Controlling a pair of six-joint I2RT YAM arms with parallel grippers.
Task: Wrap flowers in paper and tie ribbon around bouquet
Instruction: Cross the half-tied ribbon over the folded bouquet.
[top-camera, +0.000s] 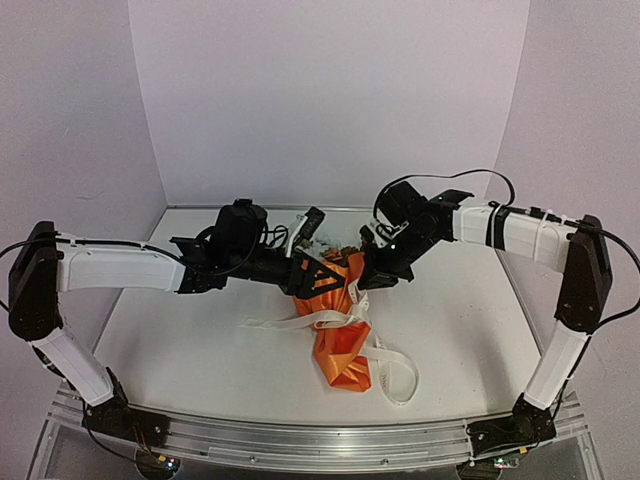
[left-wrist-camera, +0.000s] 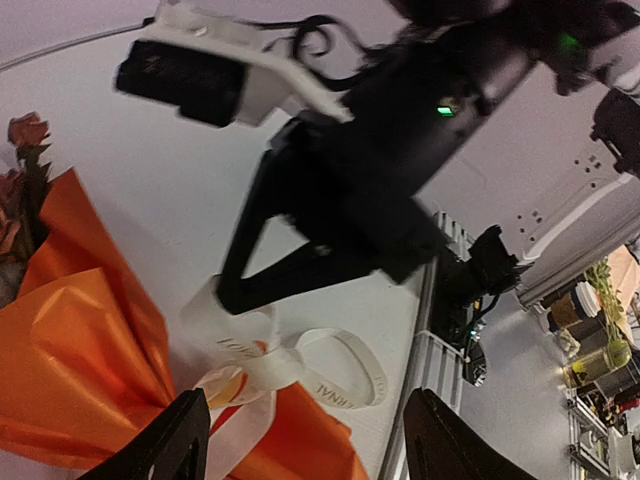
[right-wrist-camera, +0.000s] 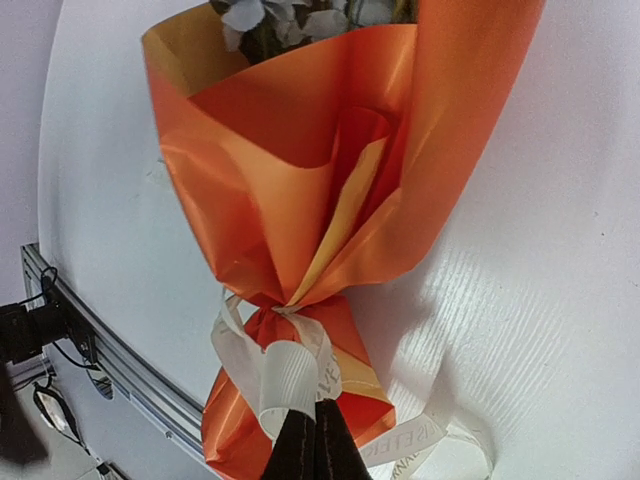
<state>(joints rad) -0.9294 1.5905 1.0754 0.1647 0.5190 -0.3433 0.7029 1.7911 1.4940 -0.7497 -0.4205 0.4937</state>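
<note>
The bouquet lies mid-table: orange paper (top-camera: 341, 345) cinched at the waist, with flowers (top-camera: 343, 247) poking out of its far end. The cream ribbon (top-camera: 322, 322) is tied round the waist, its tails trailing left and to the near right. My right gripper (right-wrist-camera: 316, 432) is shut on a ribbon loop (right-wrist-camera: 287, 372) just above the knot, with the paper (right-wrist-camera: 300, 180) and the blooms (right-wrist-camera: 262, 14) beyond it. My left gripper (left-wrist-camera: 310, 445) hovers open over the knot. Its fingers (left-wrist-camera: 172, 442) stand wide apart over a lettered ribbon loop (left-wrist-camera: 350, 378) and the paper (left-wrist-camera: 80, 360).
The white table (top-camera: 470, 320) ends at a metal rail (top-camera: 320, 440) along the near edge, and white walls close in the back and sides. Both arms meet over the bouquet's far end. In the left wrist view the right arm (left-wrist-camera: 400, 130) fills the upper middle.
</note>
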